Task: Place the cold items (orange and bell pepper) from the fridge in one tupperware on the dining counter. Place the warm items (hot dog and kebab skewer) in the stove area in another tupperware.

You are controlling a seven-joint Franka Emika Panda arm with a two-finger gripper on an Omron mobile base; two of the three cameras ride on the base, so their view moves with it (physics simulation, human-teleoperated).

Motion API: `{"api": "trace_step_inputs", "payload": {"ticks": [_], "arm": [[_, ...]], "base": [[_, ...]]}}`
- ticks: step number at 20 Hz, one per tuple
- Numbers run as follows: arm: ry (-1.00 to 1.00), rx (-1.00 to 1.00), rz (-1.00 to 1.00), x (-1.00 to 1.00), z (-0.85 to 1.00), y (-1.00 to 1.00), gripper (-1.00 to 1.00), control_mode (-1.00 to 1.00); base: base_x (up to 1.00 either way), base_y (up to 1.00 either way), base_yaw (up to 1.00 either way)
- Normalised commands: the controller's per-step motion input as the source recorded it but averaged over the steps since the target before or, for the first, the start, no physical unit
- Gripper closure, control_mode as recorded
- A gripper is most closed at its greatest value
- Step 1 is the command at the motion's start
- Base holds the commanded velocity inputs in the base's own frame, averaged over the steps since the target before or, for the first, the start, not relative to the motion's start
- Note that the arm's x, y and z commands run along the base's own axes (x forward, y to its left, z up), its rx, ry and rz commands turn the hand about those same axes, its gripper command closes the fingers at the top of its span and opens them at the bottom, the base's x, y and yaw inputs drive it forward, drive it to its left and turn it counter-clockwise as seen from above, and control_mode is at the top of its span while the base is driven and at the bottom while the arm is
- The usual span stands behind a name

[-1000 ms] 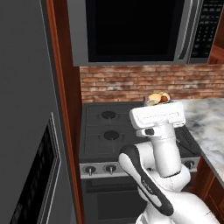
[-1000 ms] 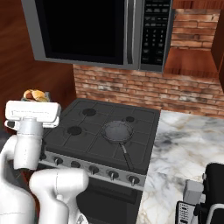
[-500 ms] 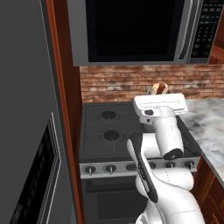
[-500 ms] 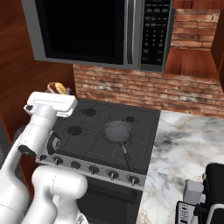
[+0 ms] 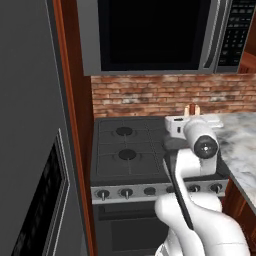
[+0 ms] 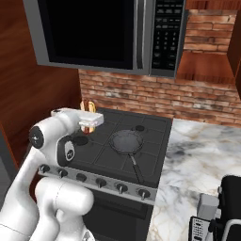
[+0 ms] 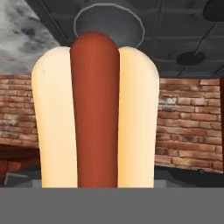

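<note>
A hot dog, a red-brown sausage in a pale bun, stands upright close in front of the hand camera. My gripper is shut on it above the stove's left burners, and the bun's top sticks up over the white hand. In the left base view the hot dog peeks over the hand, and my gripper sits near the stove's right rear, in front of the brick wall. The bun hides my fingertips.
A black stove with front knobs sits under a microwave. A dark pan with a long handle rests on the stove's right burners. The grey fridge stands left; a marble counter runs right.
The arm has swung the hand, with the hot dog in it, from the stove's left edge further in over the burners. The wrist has turned too.
</note>
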Motion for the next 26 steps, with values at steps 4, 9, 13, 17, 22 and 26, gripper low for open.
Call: {"api": "trace_step_inputs", "payload": {"ticks": [4,9,13,17,22,26], "arm": [[0.91,0.56,-0.12,-1.0,0.06,0.0,1.0,-1.0],[0.92,0.42,-0.13,-1.0,0.0,0.0,1.0,-1.0],[0.79,0.05,-0.08,-0.83,-0.05,0.04,1.0,-1.0],[0.22,0.0,-0.02,-0.3,-0.36,0.22,1.0,-1.0],[0.0,0.0,0.0,0.0,-0.11,0.0,1.0,-1.0],[0.06,0.0,0.0,0.0,-0.15,0.0,1.0,-1.0]], "base": [[0.0,0.0,0.0],[0.0,0.0,0.0],[0.0,0.0,0.0],[0.0,0.0,0.0],[0.0,0.0,0.0],[0.0,0.0,0.0]]}}
